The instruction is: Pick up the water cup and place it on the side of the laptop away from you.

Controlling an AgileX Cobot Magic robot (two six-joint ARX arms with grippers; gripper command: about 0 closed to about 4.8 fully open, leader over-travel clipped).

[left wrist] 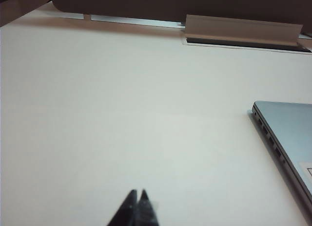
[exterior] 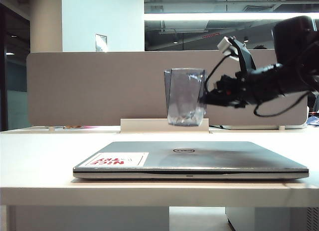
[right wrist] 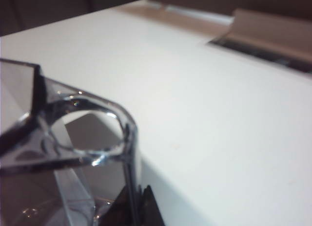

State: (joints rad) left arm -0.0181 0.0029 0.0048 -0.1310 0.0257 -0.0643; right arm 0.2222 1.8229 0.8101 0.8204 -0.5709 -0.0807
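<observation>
exterior view shows the right gripper (exterior: 203, 97) clamped on the water cup's (exterior: 185, 96) rim wall beyond the laptop (exterior: 199, 156), a rigid, slick, breakable glass best pinched near its rim, while the left gripper (left wrist: 138, 196) rests closed over bare table.

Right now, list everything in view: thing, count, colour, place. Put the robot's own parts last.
water cup: one, clear grey-blue, upright beyond the laptop's far edge, gripped at its right wall.
laptop: one, silver-grey, lid shut, near table edge, white sticker with red lettering on the lid.
table: one, white.
partition: one, grey-brown, along the table's far edge.
cable tray lid: one, beige, behind the cup.
right gripper: one, black, closed on the cup's wall.
left gripper: one, black, shut, over bare table left of the laptop.
</observation>
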